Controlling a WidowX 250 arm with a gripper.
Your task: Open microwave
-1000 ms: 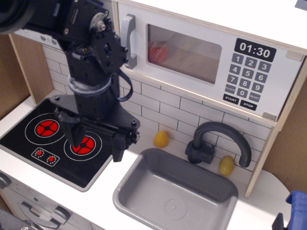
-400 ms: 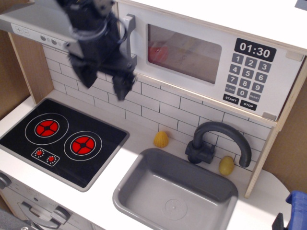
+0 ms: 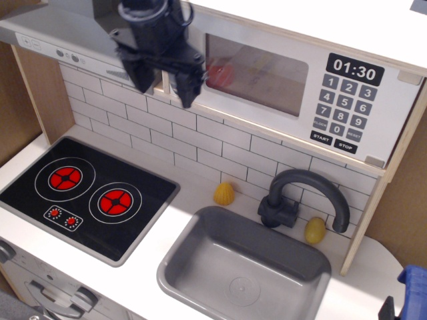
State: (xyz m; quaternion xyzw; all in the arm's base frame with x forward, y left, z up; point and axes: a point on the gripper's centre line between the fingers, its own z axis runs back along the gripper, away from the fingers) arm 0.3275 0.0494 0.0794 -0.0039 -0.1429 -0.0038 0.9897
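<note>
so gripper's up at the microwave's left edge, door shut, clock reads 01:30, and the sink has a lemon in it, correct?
Not the sink: observation.image shows it empty. The two yellow pieces sit on the counter behind it, either side of the tap. The rest holds: gripper at the microwave's left edge, door shut, clock 01:30.

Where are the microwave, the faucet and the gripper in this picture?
microwave point(image 3: 267, 73): main camera view, on the clear window.
faucet point(image 3: 313, 183): main camera view, top of the curved spout.
gripper point(image 3: 165, 83): main camera view, midway between the fingertips.
</note>
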